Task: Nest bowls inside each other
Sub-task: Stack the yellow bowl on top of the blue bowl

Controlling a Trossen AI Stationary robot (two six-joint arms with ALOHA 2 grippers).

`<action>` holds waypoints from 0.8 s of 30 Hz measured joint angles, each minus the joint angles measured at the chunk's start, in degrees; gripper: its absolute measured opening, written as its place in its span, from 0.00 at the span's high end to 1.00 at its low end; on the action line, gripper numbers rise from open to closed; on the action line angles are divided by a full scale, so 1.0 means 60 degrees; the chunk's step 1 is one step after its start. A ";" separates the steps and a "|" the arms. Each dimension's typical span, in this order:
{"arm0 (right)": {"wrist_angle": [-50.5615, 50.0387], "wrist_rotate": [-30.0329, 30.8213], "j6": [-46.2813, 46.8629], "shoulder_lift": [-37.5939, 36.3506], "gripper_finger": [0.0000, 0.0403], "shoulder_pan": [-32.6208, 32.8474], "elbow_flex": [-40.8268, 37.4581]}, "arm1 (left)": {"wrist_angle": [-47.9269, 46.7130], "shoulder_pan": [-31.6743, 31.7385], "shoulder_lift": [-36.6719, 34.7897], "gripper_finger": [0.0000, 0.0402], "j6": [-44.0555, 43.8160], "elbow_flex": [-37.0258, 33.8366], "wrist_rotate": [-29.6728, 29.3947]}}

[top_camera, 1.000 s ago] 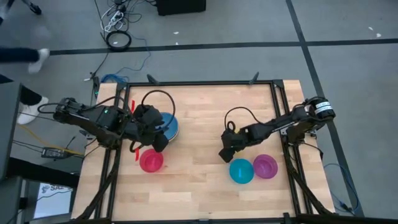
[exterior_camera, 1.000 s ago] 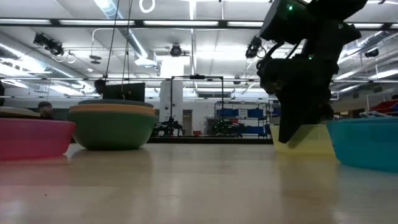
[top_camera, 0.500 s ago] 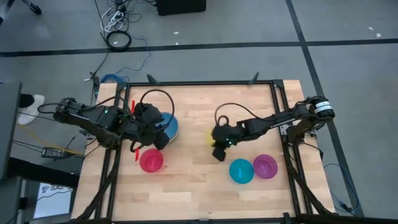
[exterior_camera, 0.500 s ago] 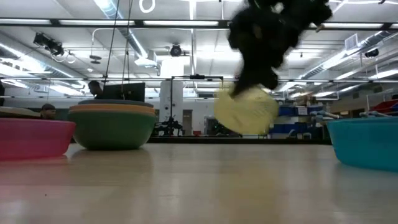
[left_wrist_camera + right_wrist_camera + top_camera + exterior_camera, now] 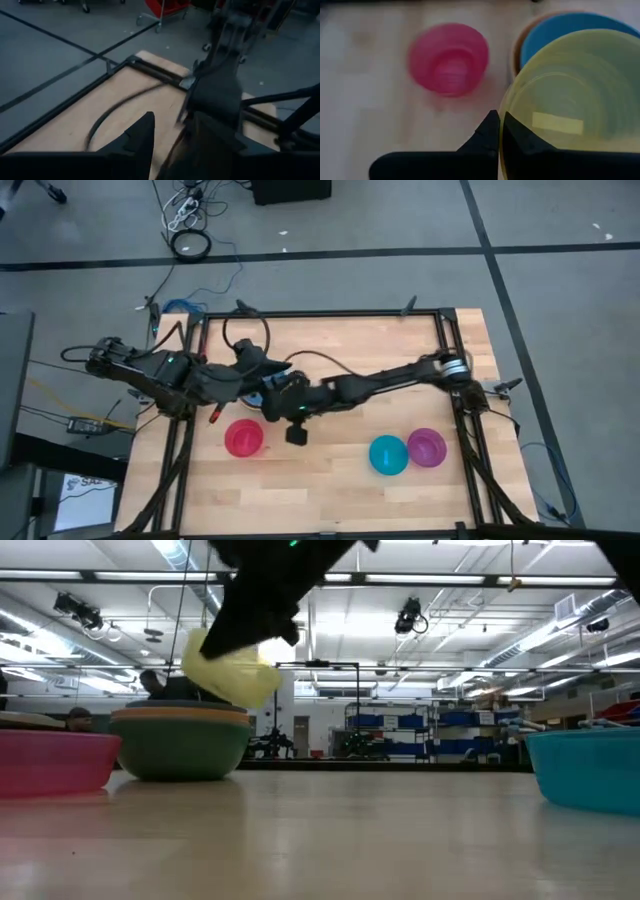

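Observation:
My right gripper [image 5: 497, 122] is shut on a yellow bowl [image 5: 570, 100], which hangs tilted over a stack of bowls [image 5: 180, 740]. The stack is green at the bottom with an orange rim above it, and a blue bowl [image 5: 560, 30] sits inside it. In the high view my right arm reaches across the table to the stack, and its gripper [image 5: 272, 395] covers most of it. My left gripper [image 5: 170, 150] stands open just beyond the stack's far left [image 5: 255, 368], holding nothing. A red bowl [image 5: 243, 437], a teal bowl [image 5: 388, 454] and a purple bowl [image 5: 427, 447] rest on their bases on the table. My right gripper pinches the yellow bowl's rim [image 5: 507, 117], one finger [image 5: 487, 131] outside the wall and the other inside, dark through the wall. The fingers slant down from the table's right side. The bowl hangs tilted [image 5: 235, 665], clear of the table, above the stack.
A black frame [image 5: 330, 315] runs round the wooden table. The red bowl stands near the stack on its near side. The teal and purple bowls stand together at the near right. My two arms are close together over the stack.
My right gripper has lifted the yellow bowl off the table beside the teal bowl. It has carried the bowl fast toward the table's left edge, rising and rolling, until it hangs tilted over the stack. My left gripper has tipped upward and risen a little.

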 joint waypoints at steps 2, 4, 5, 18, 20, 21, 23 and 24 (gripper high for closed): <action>-0.0893 0.0240 -0.0413 0.0689 1.00 -0.0009 0.1003 | 0.0063 -0.0066 0.0000 0.63 0.0030 0.0000 -0.0003; -0.1506 0.0336 -0.0731 0.1216 1.00 -0.0043 0.1922 | 0.0067 -0.0131 0.0000 0.63 0.0037 0.0002 0.0005; -0.1757 0.0403 -0.0859 0.1451 1.00 -0.0058 0.2347 | 0.0045 -0.0161 0.0000 0.63 0.0040 0.0000 0.0007; -0.2442 0.0426 -0.1656 0.2413 0.99 -0.0370 0.4659 | 0.0377 -0.0386 -0.0004 0.63 0.0012 0.0004 0.0011; -0.2188 0.0137 -0.1731 0.2413 0.97 -0.0475 0.4656 | 0.0430 -0.0386 -0.0004 0.63 0.0008 0.0004 0.0011; -0.2062 -0.0101 -0.1729 0.2413 0.95 -0.0536 0.4656 | 0.0442 -0.0386 -0.0004 0.63 0.0008 0.0004 0.0011; -0.2032 -0.0481 -0.1591 0.2403 0.90 -0.0653 0.4656 | 0.0500 -0.0386 -0.0004 0.63 0.0004 0.0004 0.0007; -0.2061 -0.0615 -0.1500 0.2403 0.87 -0.0705 0.4656 | 0.0510 -0.0386 -0.0004 0.63 0.0004 0.0004 0.0010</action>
